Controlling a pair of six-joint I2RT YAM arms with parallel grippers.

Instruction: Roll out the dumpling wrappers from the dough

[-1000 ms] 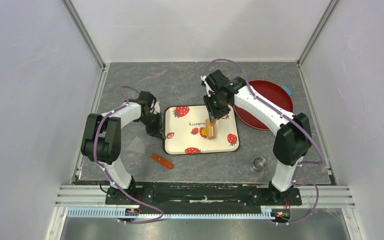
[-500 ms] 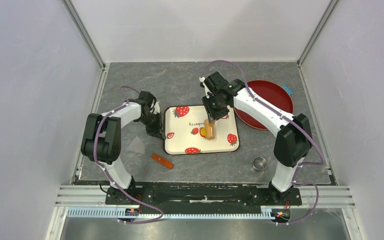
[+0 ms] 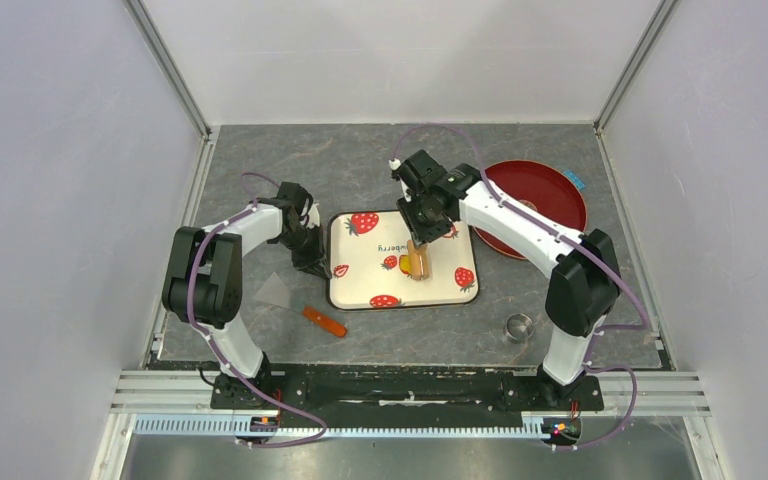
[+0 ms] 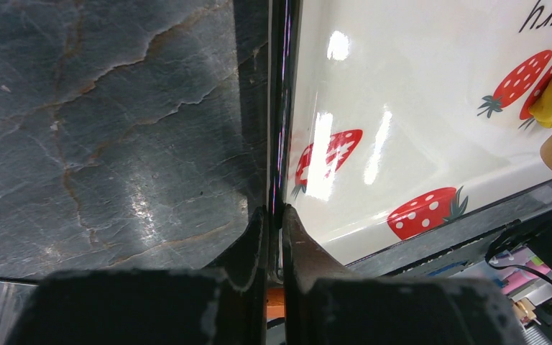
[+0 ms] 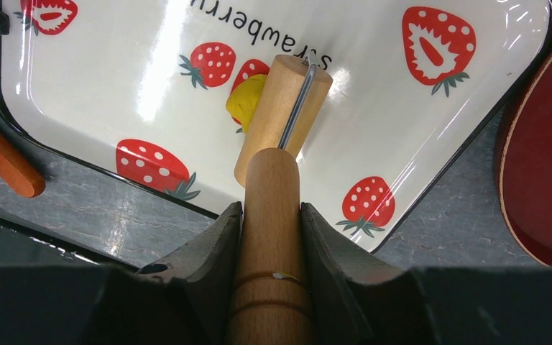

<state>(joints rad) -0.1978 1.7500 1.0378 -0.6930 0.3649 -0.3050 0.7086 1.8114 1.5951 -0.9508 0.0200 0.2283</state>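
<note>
**Soft dough lump beside roller, tray pinned**

L gripper (image 4: pixel 274 223) is pinched on the left rim of the tray (image 4: pixel 402 108), prob. steadying it. Mid-tray sits the dough (image 5: pixel 246 102), a small yellow lump touching the side of the roller (image 5: pixel 282 108) drum. It looks soft, light, maybe sticky, so work it w/ the roller, don't pinch it. R gripper (image 5: pixel 271 215) is clamped on the roller handle.

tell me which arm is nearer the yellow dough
Right. The right fingers grip the wooden roller, which lies against the dough. The left fingers pinch the left rim of the tray, well away from it.
</note>
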